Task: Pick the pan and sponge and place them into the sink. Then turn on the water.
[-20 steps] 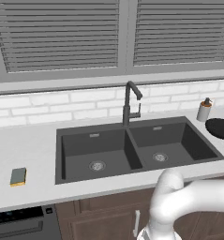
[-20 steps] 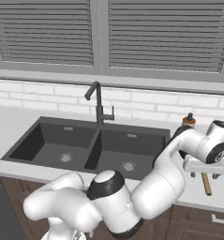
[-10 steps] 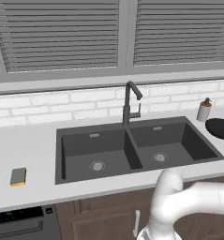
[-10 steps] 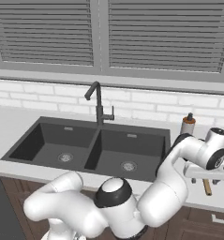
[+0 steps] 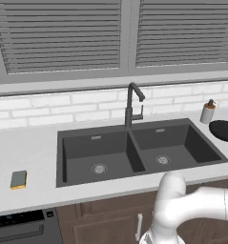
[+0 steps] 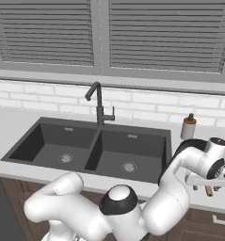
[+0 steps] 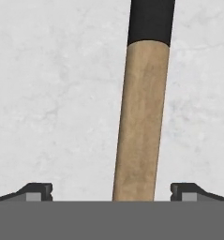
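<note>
The black pan (image 5: 224,130) lies on the counter right of the sink (image 5: 62,157); in the right base view my arm covers most of the pan (image 6: 183,145). Its wooden handle (image 7: 141,122) runs up from between my fingertips to the black pan stub (image 7: 151,21). My gripper (image 7: 111,191) is open, one finger on each side of the handle and neither touching it. From the right base camera the gripper (image 6: 206,188) hangs low over the handle end (image 6: 208,191). The sponge (image 5: 18,179) lies on the counter far left of the sink. No water runs from the faucet (image 5: 132,102).
A brown-topped soap dispenser (image 5: 207,112) stands behind the pan near the brick wall. The dark faucet (image 6: 99,101) rises behind the divider of the two basins. The counter's front edge (image 5: 87,198) runs just below the sink, with an appliance corner (image 5: 20,226) at lower left.
My hand has come down a little toward the pan's handle at the right of the sink. The jaws have stayed open, and the pan and sponge have not moved.
</note>
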